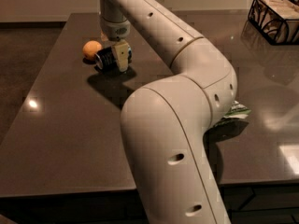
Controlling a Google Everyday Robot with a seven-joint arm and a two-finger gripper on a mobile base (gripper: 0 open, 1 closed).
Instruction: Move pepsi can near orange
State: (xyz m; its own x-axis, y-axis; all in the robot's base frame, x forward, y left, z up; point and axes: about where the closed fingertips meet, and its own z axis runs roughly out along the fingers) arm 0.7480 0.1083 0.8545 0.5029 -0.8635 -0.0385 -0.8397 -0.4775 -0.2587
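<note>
One pale finger (123, 57) of the gripper (115, 60) is being kept in front of the pepsi can (104, 59), while the opposite finger is being hidden behind the can. The jaws are being kept wide open around the can's body. The can is being seen tilted, with its silver end turned down and away from the gripper toward the near left. Whether its lower edge is touching the dark table (65, 139) cannot be told, though a shadow is being cast directly beneath the gripper. The orange (92, 49) is being seen just beside the can, on the far left side of the gripper, and the two seem almost touching. Well apart from the gripper, back along the arm near its big elbow joint, a green and white snack bag (236, 110) is being partly covered by the arm. A wire basket (274, 18) is being left far off to the gripper's right, at the table's far corner.
</note>
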